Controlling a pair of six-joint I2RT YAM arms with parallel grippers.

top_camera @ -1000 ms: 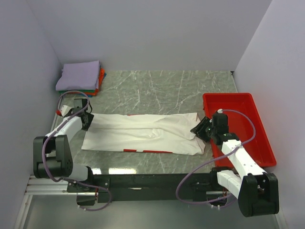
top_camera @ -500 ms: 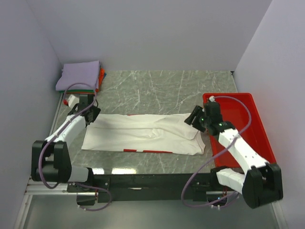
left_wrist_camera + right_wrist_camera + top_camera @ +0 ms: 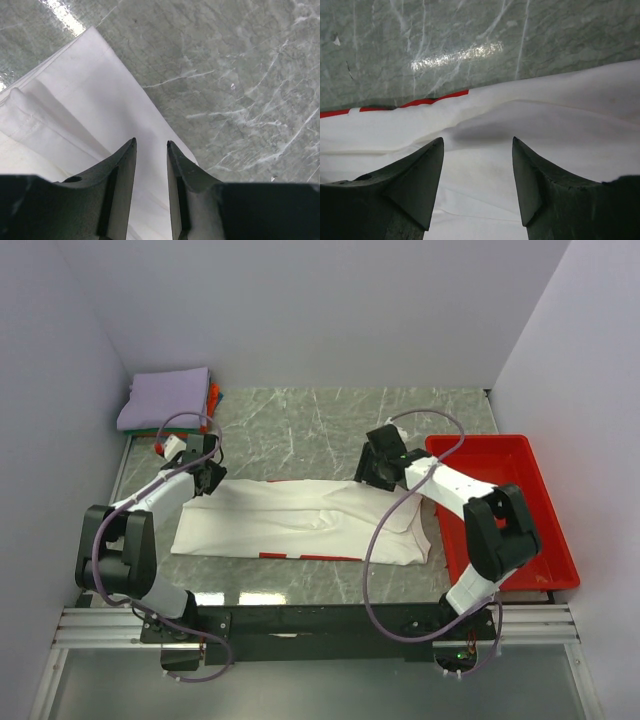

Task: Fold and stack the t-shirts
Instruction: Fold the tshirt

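A white t-shirt (image 3: 300,520) lies on the table folded lengthwise into a long strip, with slivers of red print at its near and far edges. In the right wrist view the same t-shirt (image 3: 485,190) fills the lower half, a red strip (image 3: 440,97) along its far edge. My left gripper (image 3: 210,478) hovers over the shirt's far-left corner (image 3: 90,45), jaws a narrow gap apart with nothing between them (image 3: 151,141). My right gripper (image 3: 375,472) stands partly open above the far edge, right of the middle (image 3: 478,139). Folded t-shirts (image 3: 168,400), lavender on top, are stacked at the back left.
A red plastic tray (image 3: 545,530) sits along the right side, next to the shirt's right end. Grey walls close in the left, back and right. Bare marble table (image 3: 330,425) lies beyond the shirt.
My right gripper swung from the shirt's right end by the tray to its far edge and opened wider. My left gripper moved farther back to the far-left corner, its jaws narrowing.
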